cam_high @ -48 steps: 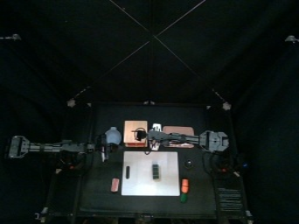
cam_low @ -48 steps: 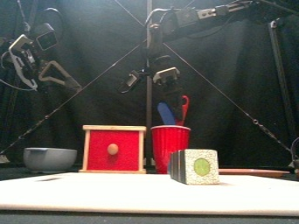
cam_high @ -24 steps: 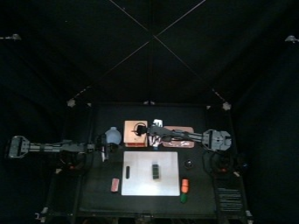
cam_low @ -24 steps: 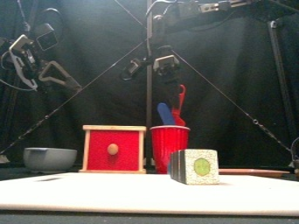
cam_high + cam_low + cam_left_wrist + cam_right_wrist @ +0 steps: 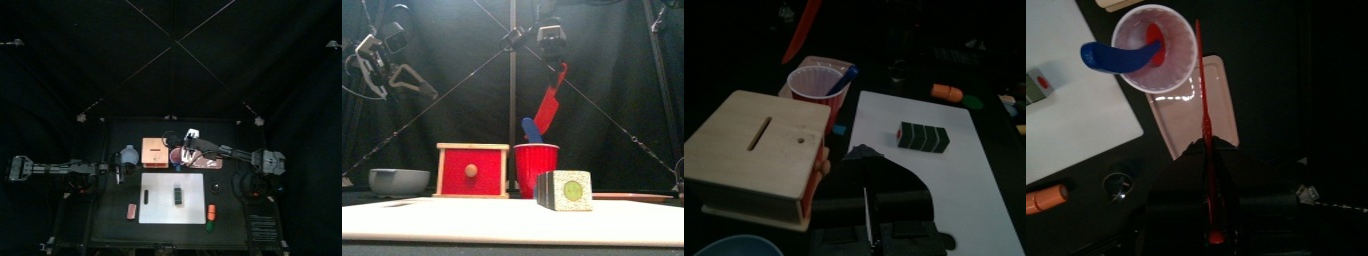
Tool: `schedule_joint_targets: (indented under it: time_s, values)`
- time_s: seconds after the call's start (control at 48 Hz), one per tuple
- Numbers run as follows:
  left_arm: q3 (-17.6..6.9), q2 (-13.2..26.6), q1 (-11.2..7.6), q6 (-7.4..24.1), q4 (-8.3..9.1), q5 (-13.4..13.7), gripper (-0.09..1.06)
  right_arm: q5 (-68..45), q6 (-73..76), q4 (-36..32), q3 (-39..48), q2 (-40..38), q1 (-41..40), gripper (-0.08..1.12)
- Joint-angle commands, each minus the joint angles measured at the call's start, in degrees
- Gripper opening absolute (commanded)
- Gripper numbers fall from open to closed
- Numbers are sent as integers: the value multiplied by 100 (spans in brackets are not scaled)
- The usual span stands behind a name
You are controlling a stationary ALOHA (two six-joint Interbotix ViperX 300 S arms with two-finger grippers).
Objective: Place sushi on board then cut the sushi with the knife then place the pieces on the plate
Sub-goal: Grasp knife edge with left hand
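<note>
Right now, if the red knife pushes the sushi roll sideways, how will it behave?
The sushi roll rests on a flat face, so it would probably slide on the smooth white board, not roll. Its visible seams suggest blocks may come apart.

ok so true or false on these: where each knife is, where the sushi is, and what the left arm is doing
1. The right claw holds the red knife in the air above the red cup. True.
2. The blue knife is lifted out too. False: it stands in the red cup.
3. The sushi roll lies off the board. False: it sits on the white board, in one piece.
4. The left claw is apart from the sushi roll, at the table's left side. True.
</note>
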Motion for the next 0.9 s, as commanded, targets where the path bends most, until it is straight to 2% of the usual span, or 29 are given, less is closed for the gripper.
schedule_joint_targets:
  time_s: [0.021,0.229,0.542,0.708,0.896]
  values:
    - [-193,-114,18,9,9,-62,-2,-79,70,-299,97,-659,88,34]
    - [-246,-220,18,9,26,-79,-2,-545,756,-721,668,-1354,536,34]
    - [-387,-220,18,9,70,-176,-2,-1863,1811,-721,2118,-2514,932,34]
    - [-492,-220,18,9,123,-220,-2,-3129,2285,-545,3023,-3199,1099,34]
    - [-624,-211,-26,9,264,-369,-1,-4931,2435,-79,4412,-3973,1116,34]
